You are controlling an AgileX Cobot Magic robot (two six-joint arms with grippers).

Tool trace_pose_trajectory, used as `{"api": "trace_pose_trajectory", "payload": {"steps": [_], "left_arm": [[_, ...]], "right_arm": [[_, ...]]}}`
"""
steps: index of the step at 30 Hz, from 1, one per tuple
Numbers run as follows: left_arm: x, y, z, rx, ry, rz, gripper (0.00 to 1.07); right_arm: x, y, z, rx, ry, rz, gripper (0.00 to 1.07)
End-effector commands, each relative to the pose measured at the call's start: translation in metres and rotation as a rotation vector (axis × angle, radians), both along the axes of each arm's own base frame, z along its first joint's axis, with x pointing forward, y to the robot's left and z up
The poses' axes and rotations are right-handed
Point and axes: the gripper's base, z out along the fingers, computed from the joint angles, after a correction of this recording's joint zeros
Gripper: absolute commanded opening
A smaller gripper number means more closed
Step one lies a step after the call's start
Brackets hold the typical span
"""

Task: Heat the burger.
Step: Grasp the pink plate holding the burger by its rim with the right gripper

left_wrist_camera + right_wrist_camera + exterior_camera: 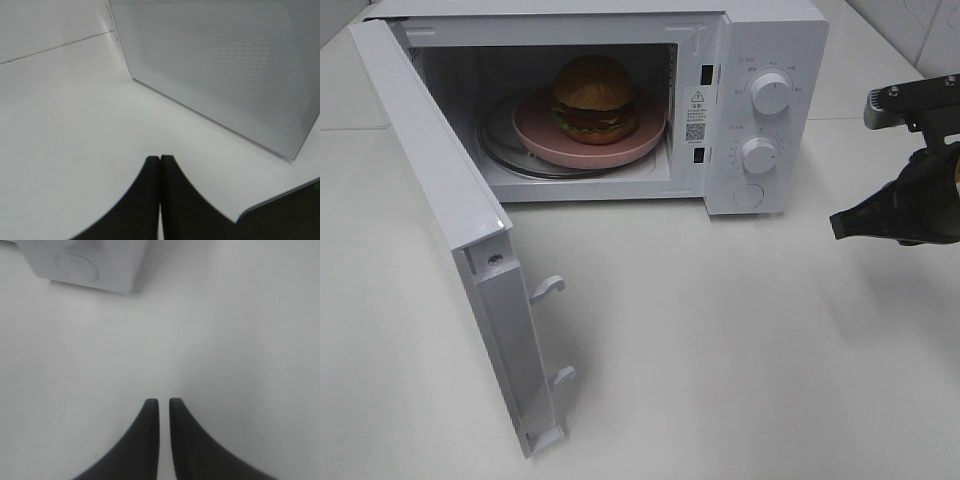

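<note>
burger [593,95] on pink plate [535,135] — inside microwave [770,40] | door [430,170] swung wide open

A glossy white plastic microwave [790,50] is sitting on a smooth matt table [740,340]; the burger [593,85], its bun faintly shiny, is resting on a matt pink plate [535,130].

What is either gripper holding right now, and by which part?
Nothing. The left gripper is shut and empty; the right gripper has a narrow empty gap. The burger sits untouched on the pink plate inside the microwave.
</note>
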Motion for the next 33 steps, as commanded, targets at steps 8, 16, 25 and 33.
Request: {"api": "trace_pose_trajectory", "payload": {"steps": [8, 16, 25, 33], "left_arm": [[-0.001, -0.001, 0.001, -0.012, -0.017, -0.001, 0.00], [-0.001, -0.001, 0.001, -0.012, -0.017, -0.001, 0.00], [-0.001, -0.001, 0.001, -0.012, -0.017, -0.001, 0.00], [-0.001, -0.001, 0.001, -0.012, -0.017, -0.001, 0.00]], "right_arm": [[-0.018, 0.056, 0.022, 0.029, 0.275, 0.248, 0.12], [-0.031, 0.108, 0.046, 0.137, 0.269, 0.534, 0.15], [-0.025, 0.145, 0.061, 0.092, 0.198, 0.720, 0.34], [-0.005, 0.176, 0.057, 0.009, 0.154, 0.884, 0.54]]}}
